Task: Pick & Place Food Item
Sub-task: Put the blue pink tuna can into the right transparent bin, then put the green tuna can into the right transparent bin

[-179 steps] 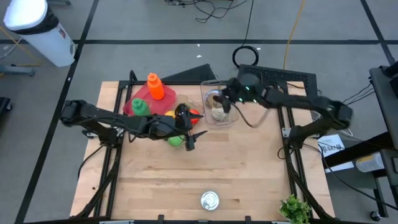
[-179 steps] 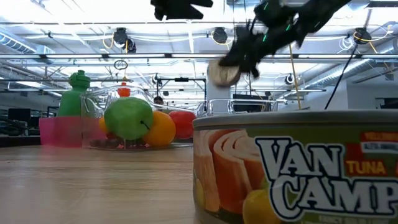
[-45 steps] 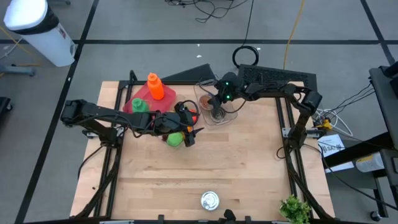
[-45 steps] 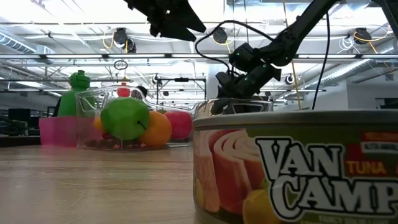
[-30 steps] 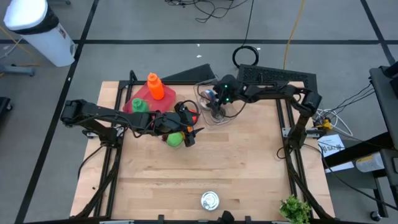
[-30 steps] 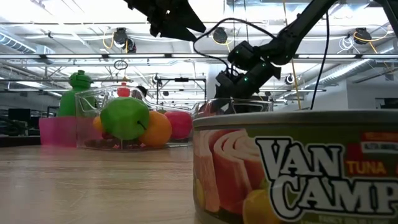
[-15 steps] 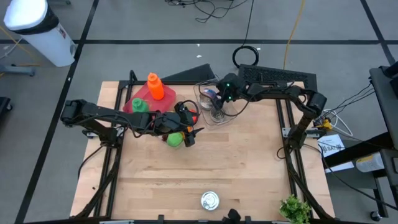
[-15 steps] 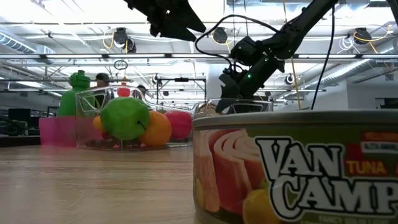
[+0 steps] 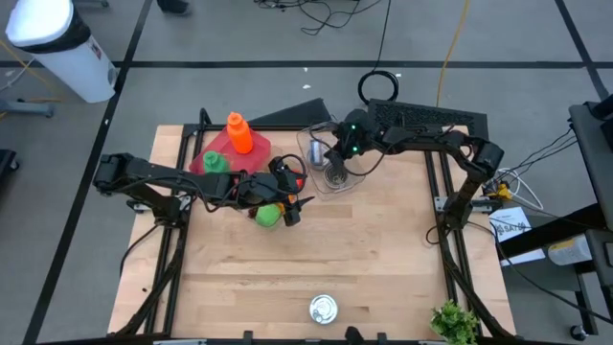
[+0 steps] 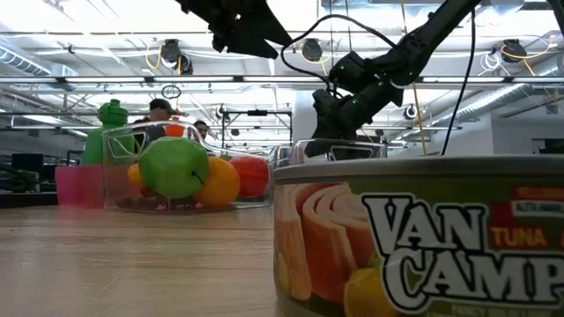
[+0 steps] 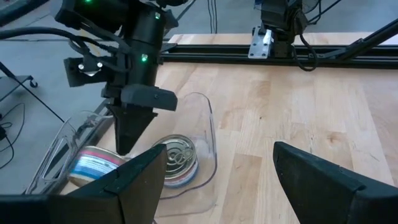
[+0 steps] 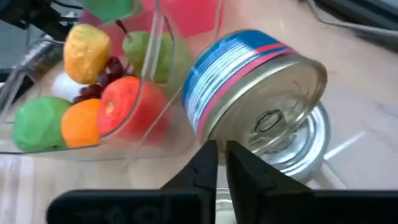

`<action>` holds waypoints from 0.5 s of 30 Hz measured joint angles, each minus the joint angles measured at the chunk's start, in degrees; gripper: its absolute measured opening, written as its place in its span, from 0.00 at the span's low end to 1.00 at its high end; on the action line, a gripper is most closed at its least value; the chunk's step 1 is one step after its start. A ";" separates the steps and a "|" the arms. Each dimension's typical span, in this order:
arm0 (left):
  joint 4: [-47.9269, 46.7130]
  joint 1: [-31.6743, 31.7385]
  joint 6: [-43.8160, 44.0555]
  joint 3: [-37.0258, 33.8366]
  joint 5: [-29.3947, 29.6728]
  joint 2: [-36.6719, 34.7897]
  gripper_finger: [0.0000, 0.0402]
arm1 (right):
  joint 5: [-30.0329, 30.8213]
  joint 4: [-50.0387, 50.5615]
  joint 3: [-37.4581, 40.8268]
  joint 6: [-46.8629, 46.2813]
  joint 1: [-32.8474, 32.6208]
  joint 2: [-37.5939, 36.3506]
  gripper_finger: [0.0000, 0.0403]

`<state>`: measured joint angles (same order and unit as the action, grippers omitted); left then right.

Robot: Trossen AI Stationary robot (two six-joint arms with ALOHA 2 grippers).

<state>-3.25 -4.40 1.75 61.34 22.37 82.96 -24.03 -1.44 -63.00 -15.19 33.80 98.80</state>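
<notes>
Your right gripper (image 9: 335,158) upper centre over the clear container (image 9: 330,163), fingers together, empty; left gripper (image 9: 290,206) agape, empty.

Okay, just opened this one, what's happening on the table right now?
The right gripper hangs over a clear plastic container at the back of the table, jaws shut and empty. Inside lie three cans: a blue-striped can tilted on top of a flat can, and one more. The left gripper, jaws open and empty, waits above the green apple next to a clear tray of fruit. A tuna can stands alone at the table's front edge.
</notes>
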 joint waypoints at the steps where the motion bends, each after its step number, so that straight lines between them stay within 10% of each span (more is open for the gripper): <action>1: -0.01 -0.01 0.01 0.00 0.00 0.00 0.75 | -0.22 -0.41 0.00 -0.02 -0.01 0.00 0.06; 8: -0.02 -0.01 0.00 0.00 -0.04 0.00 0.75 | -0.30 -2.64 0.00 3.37 -0.92 -0.86 0.15; 15: -0.06 0.00 -0.01 0.00 -0.37 0.00 0.75 | -1.57 -7.18 0.00 7.30 -3.78 -1.36 0.47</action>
<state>-3.31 -4.41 1.74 61.34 22.00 82.96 -25.60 -8.61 -63.00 -7.89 30.01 97.45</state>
